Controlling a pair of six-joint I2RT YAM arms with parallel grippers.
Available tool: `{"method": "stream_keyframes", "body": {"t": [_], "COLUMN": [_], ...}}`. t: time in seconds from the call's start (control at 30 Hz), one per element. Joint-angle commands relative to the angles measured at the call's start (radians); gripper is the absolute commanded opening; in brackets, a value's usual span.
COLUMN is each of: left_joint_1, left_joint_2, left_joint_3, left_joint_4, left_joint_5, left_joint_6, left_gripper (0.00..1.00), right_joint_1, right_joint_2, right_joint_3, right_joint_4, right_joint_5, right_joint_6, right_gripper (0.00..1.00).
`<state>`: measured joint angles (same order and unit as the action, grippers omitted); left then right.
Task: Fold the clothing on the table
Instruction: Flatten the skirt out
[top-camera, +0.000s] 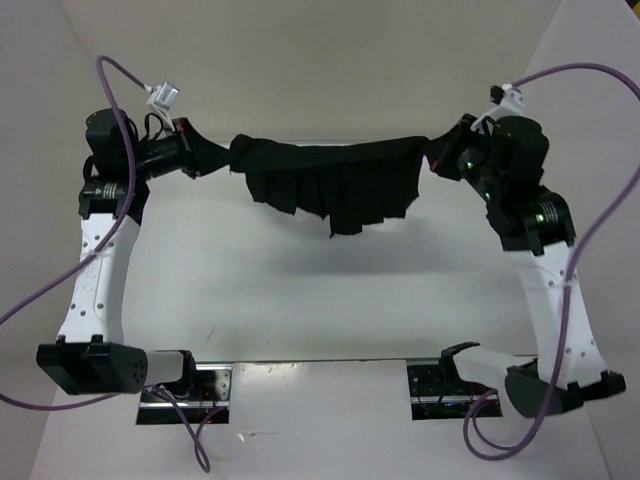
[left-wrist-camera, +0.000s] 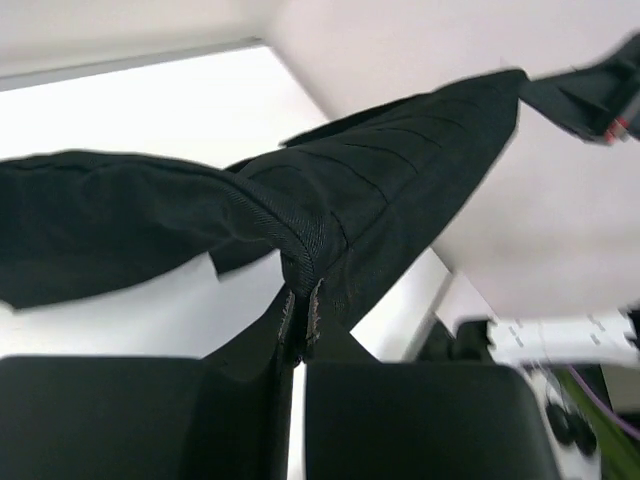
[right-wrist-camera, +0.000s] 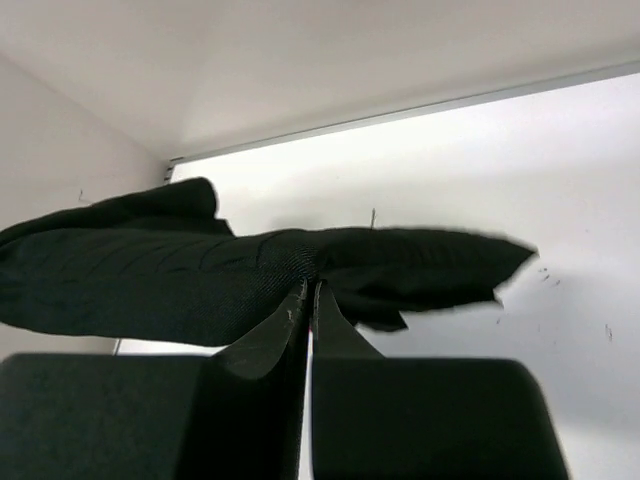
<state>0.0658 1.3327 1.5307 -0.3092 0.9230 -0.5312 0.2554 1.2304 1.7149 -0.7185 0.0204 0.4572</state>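
The clothing (top-camera: 335, 180), a black pleated garment, hangs stretched in the air between both arms above the far part of the white table (top-camera: 300, 290). Its pleated lower edge droops in the middle. My left gripper (top-camera: 197, 155) is shut on the garment's left end; in the left wrist view the clothing (left-wrist-camera: 330, 200) bunches between the closed jaws of the left gripper (left-wrist-camera: 301, 305). My right gripper (top-camera: 437, 155) is shut on the right end, and the right wrist view shows the clothing (right-wrist-camera: 150, 275) pinched at the tips of the right gripper (right-wrist-camera: 310, 290).
White upright walls (top-camera: 45, 150) enclose the table on the left, back and right. Purple cables (top-camera: 600, 220) loop beside each arm. The two arm bases (top-camera: 190, 385) sit at the near edge, where a thin metal strip runs.
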Motion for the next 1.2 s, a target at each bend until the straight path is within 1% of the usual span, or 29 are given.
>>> {"method": "stream_keyframes", "body": {"t": [0.0,0.03,0.13,0.17,0.23,0.3,0.37,0.4,0.43,0.47,0.5,0.53,0.57,0.6,0.63,0.67,0.7,0.73,0.77,0.8,0.83,0.97,1.07,1.1,1.17], "left_joint_1": [-0.001,-0.001,-0.001,-0.001,-0.001,-0.001,-0.001,-0.001,-0.001,-0.001,-0.001,-0.001,-0.001,0.011,0.011,0.02,0.02,0.02,0.02,0.02,0.02,0.039,0.049,0.049,0.049], "left_joint_2": [-0.068,-0.126,-0.211,-0.26,-0.315,-0.339,-0.339,-0.307,-0.279,-0.245,-0.16,-0.111,-0.063,0.035,0.081,0.167,0.207,0.239,0.29,0.308,0.321,0.332,0.306,0.296,0.267], "left_joint_3": [-0.07,-0.07,-0.106,-0.115,-0.128,-0.141,-0.18,-0.197,-0.211,-0.222,-0.222,-0.222,-0.202,-0.167,-0.147,-0.118,-0.08,0.013,0.064,0.121,0.232,0.383,0.353,0.289,0.194], "left_joint_4": [0.071,0.059,0.016,0.004,-0.02,-0.076,-0.073,-0.062,-0.048,-0.048,-0.048,-0.062,-0.071,-0.071,-0.071,-0.071,-0.071,-0.071,-0.071,-0.083,-0.094,-0.128,-0.128,-0.114,-0.097], "left_joint_5": [0.166,0.184,0.238,0.266,0.287,0.242,0.193,0.165,0.143,0.128,0.116,0.099,0.059,0.034,0.022,0.022,0.022,0.022,0.022,0.022,0.022,0.011,0.011,0.011,0.011], "left_joint_6": [-0.001,0.011,0.04,0.025,0.025,0.025,0.025,-0.007,-0.016,-0.016,-0.026,-0.026,-0.026,-0.026,-0.026,-0.026,-0.036,-0.036,-0.052,-0.064,-0.064,-0.064,-0.064,-0.064,-0.064], "left_gripper": [0.0,0.0,0.0,0.0,0.01,0.03,0.04,0.04,0.04,0.04,0.04,0.04,0.04,0.04,0.04,0.04,0.04,0.04,0.04,0.04,0.04,0.04,0.05,0.05,0.05], "right_joint_1": [-0.018,-0.018,-0.018,-0.018,-0.018,-0.018,-0.018,-0.027,-0.027,-0.036,-0.036,-0.065,-0.079,-0.088,-0.088,-0.102,-0.102,-0.117,-0.134,-0.134,-0.146,-0.156,-0.156,-0.156,-0.156], "right_joint_2": [-0.115,-0.19,-0.287,-0.333,-0.362,-0.373,-0.356,-0.341,-0.321,-0.269,-0.237,-0.203,-0.128,-0.093,-0.053,0.028,0.065,0.102,0.139,0.197,0.219,0.258,0.248,0.23,0.205], "right_joint_3": [-0.072,-0.102,-0.139,-0.14,-0.149,-0.161,-0.196,-0.228,-0.242,-0.257,-0.271,-0.271,-0.271,-0.262,-0.25,-0.203,-0.174,-0.138,-0.056,-0.011,0.074,0.21,0.195,0.172,0.057], "right_joint_4": [0.002,0.013,0.002,-0.007,-0.034,-0.05,-0.05,-0.05,-0.014,0.004,0.02,0.062,0.082,0.1,0.131,0.14,0.14,0.151,0.151,0.151,0.142,0.117,0.091,0.091,0.091], "right_joint_5": [0.004,-0.008,-0.019,-0.03,-0.045,-0.045,-0.045,-0.045,-0.056,-0.069,-0.098,-0.121,-0.144,-0.154,-0.154,-0.154,-0.154,-0.154,-0.154,-0.163,-0.163,-0.154,-0.163,-0.172,-0.194], "right_joint_6": [-0.048,-0.061,-0.081,-0.081,-0.081,-0.081,-0.081,-0.081,-0.069,-0.069,-0.069,-0.069,-0.069,-0.069,-0.078,-0.087,-0.088,-0.098,-0.098,-0.11,-0.111,-0.134,-0.143,-0.143,-0.143], "right_gripper": [0.0,0.0,0.0,0.0,0.0,0.0,0.0,0.0,0.0,0.0,0.0,0.0,0.0,0.0,0.0,0.0,0.0,0.0,0.0,0.0,0.0,0.0,0.0,0.0,0.0]}}
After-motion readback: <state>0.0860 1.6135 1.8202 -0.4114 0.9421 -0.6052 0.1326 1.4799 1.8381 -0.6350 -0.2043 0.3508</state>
